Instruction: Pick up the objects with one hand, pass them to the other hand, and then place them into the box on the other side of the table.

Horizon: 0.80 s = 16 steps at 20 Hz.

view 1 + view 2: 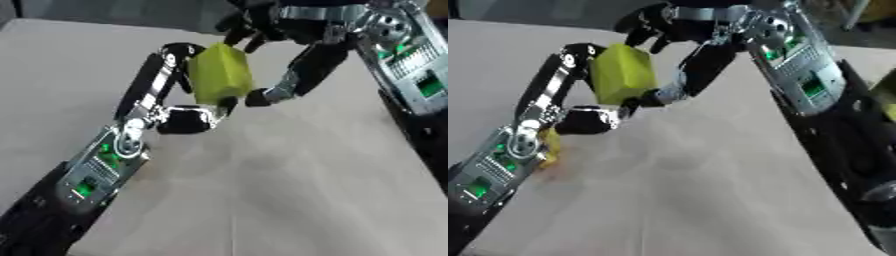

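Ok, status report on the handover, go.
Left hand shut on yellow block, held above the table. Right hand curled at its top, thumb alongside. Nothing in the way.

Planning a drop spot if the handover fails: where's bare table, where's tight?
Bare table fills the near middle, between the left arm and right arm, and the strip past the left hand on the left. Tight up top: both hands meet round the yellow block, right hand over it. A small yellow thing lies by the left wrist.
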{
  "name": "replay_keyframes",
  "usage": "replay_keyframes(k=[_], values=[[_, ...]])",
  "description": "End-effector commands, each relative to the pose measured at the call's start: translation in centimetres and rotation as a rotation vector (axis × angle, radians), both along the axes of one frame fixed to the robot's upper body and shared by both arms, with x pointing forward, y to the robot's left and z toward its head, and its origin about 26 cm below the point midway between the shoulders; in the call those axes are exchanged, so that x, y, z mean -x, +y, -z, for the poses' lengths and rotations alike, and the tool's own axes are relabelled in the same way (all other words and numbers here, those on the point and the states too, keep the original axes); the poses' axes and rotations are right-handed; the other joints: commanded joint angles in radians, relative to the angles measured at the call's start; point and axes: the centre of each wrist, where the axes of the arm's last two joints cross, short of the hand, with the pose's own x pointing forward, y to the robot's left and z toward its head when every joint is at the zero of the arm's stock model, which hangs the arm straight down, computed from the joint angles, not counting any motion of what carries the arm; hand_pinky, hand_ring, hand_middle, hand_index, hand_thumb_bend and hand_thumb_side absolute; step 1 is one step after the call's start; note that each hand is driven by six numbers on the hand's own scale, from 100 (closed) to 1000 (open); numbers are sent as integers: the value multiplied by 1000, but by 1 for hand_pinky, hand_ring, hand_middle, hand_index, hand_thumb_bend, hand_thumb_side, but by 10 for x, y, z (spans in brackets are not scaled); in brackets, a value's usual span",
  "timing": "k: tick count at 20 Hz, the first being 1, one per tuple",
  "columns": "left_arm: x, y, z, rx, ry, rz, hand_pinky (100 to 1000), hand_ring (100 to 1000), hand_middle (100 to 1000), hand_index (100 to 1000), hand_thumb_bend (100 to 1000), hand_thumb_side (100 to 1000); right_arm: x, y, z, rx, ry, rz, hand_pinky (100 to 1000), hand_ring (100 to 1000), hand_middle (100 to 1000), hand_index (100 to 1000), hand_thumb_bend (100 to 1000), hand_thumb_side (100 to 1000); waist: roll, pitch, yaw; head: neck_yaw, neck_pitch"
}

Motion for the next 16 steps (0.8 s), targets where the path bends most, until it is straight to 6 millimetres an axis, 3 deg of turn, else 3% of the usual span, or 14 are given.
replay_keyframes(k=[1,16], values=[[3,0,-15,26,-50,6,455,465,381,443,167,100,2,2,-4,2,-18,5,871,942,798,949,492,166,-9,-29,2,2,-4],[7,-7,-18,42,-48,40,455,464,380,442,173,100,3,9,1,-25,-24,71,847,942,761,927,472,186,-8,-24,11,-1,-7]])
